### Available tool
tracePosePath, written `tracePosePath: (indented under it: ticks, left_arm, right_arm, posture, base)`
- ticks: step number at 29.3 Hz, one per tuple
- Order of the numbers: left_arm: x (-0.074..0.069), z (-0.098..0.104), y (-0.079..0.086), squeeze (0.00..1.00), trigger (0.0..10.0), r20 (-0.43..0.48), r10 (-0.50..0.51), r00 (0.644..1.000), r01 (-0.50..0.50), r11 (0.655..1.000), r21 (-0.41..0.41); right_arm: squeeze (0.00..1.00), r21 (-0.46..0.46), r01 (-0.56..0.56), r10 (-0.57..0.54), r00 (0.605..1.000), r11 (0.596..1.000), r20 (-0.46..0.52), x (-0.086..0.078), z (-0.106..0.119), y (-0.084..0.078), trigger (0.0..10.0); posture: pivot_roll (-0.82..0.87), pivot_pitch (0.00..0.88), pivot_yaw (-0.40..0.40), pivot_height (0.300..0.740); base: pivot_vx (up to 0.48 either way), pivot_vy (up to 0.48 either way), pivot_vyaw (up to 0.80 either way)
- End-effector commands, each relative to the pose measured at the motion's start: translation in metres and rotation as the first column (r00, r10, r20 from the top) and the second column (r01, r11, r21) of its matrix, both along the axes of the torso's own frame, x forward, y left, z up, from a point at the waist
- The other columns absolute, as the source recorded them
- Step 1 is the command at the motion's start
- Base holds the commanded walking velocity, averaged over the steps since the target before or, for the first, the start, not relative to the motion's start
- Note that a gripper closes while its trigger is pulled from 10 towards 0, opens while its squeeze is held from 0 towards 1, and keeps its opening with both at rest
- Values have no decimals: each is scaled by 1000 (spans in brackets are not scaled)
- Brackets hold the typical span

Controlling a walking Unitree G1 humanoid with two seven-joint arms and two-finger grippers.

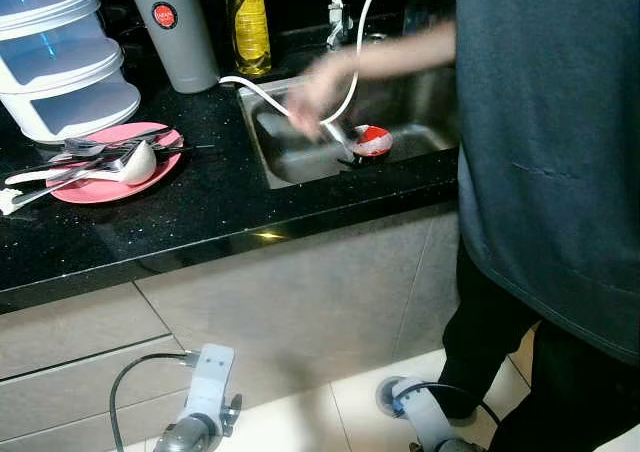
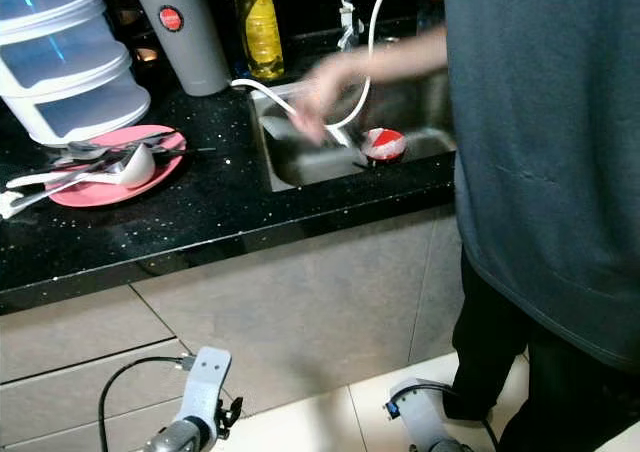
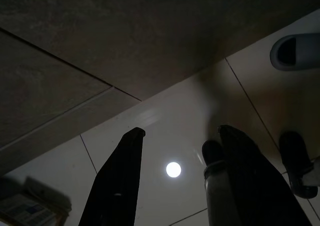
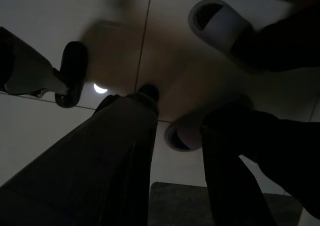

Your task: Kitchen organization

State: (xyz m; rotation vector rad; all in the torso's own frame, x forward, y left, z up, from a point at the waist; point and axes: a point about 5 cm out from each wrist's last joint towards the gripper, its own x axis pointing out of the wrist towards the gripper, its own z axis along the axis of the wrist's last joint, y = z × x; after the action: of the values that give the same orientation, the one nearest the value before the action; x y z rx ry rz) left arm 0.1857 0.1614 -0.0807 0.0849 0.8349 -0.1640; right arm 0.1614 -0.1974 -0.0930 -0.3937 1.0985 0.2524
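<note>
A person in a dark grey shirt (image 1: 550, 142) stands at the steel sink (image 1: 290, 157), one blurred hand (image 1: 318, 90) over a red and white bowl (image 1: 372, 140) in the basin. On the black counter lies a pink plate (image 1: 95, 190) piled with spoons and other cutlery (image 1: 110, 157). My left arm (image 1: 205, 392) and right arm (image 1: 422, 412) hang low in front of the cabinet. The left gripper (image 3: 180, 131) is open over pale floor tiles. The right gripper (image 4: 182, 106) is also open, empty, above the floor.
Stacked white containers (image 1: 60, 57), a grey flask (image 1: 175, 27) and a yellow bottle (image 1: 250, 22) stand at the back of the counter. A white hose (image 1: 360, 32) loops from the tap (image 1: 338, 17). The person's grey slipper (image 4: 217, 21) is close to my right arm.
</note>
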Motion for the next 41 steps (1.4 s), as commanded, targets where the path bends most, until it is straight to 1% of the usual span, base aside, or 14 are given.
tracePosePath:
  ticks: [1,3,7,16,20,25,29,38,41]
  left_arm:
    - [-11,-6,2,0,10000,-47,4,999,-3,1000,16]
    - [-13,-7,3,0,10000,-55,5,998,-4,1000,19]
    - [-20,-10,4,0,10000,-85,5,996,-2,999,32]
    - [-23,-12,7,0,10000,-109,11,994,-6,999,43]
    - [-25,-13,8,0,10000,-120,20,993,-16,999,39]
    - [-30,-15,6,0,10000,-132,26,991,-22,999,30]
    - [-30,-15,7,0,10000,-133,30,991,-26,999,30]
    - [-20,-11,12,0,10000,-129,32,991,-27,999,39]
    - [-21,-12,12,0,10000,-130,29,991,-24,999,40]
  right_arm:
    - [0,9,1,0,999,1000,-45,-10,-4,0,10000]
    - [0,9,-1,1,999,1000,-52,-11,-5,-1,10000]
    - [0,-31,-79,77,994,996,-76,-17,-6,-5,10000]
    - [0,-30,-98,95,992,995,-87,-23,-9,-2,10000]
    - [0,-28,-103,100,991,994,-83,-24,-9,-1,10000]
    - [0,-33,-105,102,992,994,-81,-23,-8,-2,10000]
    - [0,-31,-102,99,992,994,-75,-23,-8,-2,10000]
    - [0,-11,-102,100,992,995,-73,-23,-9,1,10000]
    - [0,-12,-102,101,992,995,-69,-22,-8,2,10000]
  posture:
    - [-31,0,124,740]
    - [-31,0,124,740]
    - [-30,0,124,740]
    - [-24,0,123,740]
    - [-26,0,124,740]
    - [-26,0,125,740]
    - [-25,0,126,740]
    - [-26,0,126,740]
    - [-27,0,127,740]
  base:
    - [0,0,0]
    - [0,0,0]
    - [0,0,0]
    - [0,0,0]
    - [0,0,0]
    - [0,0,0]
    - [0,0,0]
    - [0,0,0]
    - [0,0,0]
